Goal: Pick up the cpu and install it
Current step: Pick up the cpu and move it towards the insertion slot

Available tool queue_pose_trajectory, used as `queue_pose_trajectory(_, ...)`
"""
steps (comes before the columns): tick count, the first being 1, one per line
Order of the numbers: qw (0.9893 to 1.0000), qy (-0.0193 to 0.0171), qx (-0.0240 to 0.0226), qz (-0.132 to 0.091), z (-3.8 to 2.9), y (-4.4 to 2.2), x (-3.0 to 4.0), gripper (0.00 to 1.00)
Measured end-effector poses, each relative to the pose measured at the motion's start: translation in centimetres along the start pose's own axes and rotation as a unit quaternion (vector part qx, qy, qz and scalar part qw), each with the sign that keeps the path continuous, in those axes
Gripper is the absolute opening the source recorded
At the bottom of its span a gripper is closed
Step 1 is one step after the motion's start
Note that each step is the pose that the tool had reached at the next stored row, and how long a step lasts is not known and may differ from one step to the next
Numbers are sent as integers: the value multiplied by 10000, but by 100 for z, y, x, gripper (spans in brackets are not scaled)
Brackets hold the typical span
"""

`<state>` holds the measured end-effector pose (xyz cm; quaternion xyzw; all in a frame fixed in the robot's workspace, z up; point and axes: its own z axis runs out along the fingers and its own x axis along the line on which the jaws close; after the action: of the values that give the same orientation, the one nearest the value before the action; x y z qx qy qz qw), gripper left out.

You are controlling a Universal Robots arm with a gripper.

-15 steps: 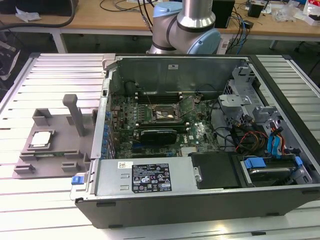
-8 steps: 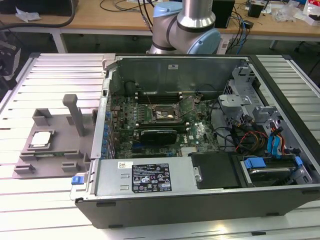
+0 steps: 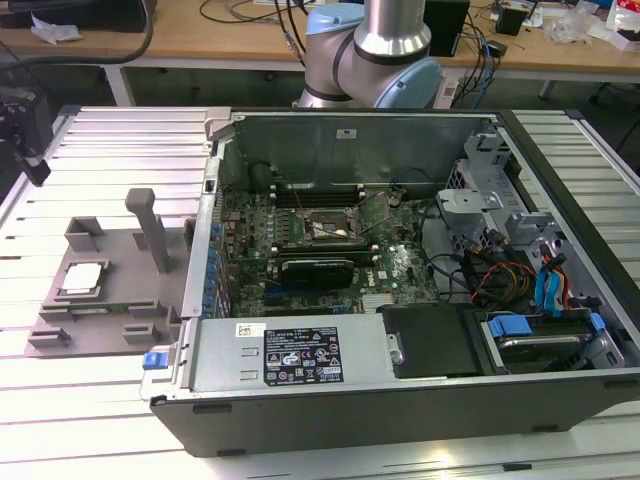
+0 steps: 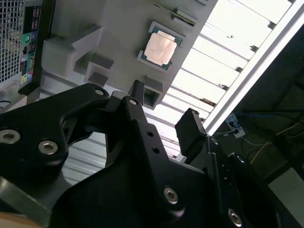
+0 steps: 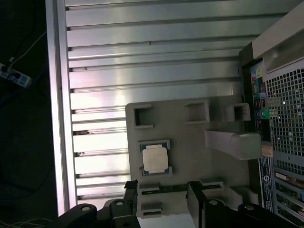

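The cpu [image 3: 82, 278] is a small silver square lying flat in a recess of the grey fixture plate [image 3: 110, 250], at the exterior view's left, outside the computer case. Both wrist views look down on the cpu [image 4: 161, 47] [image 5: 155, 158]. My gripper [image 4: 164, 111] [image 5: 163, 190] hovers above the plate, apart from the chip, open, with nothing between its black fingers [image 4: 190, 126]. In the exterior view the gripper [image 3: 30, 150] is a dark shape at the far left edge. The dark square socket frame [image 3: 325, 228] sits on the motherboard inside the case.
The open computer case [image 3: 400, 400] lies on a slatted aluminium table [image 3: 100, 420]. A long black card [image 3: 318, 268] lies just in front of the socket. A grey upright post [image 3: 152, 228] rises from the fixture plate. Cables and drive bays fill the case's right side.
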<state>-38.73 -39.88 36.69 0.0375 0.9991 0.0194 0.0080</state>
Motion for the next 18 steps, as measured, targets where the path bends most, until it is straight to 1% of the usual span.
queue_pose_trajectory(9, 10000, 0, 0, 0, 138, -6, 2, 55)
queue_pose_trajectory(18, 10000, -1, -1, 0, 231, -9, 3, 55)
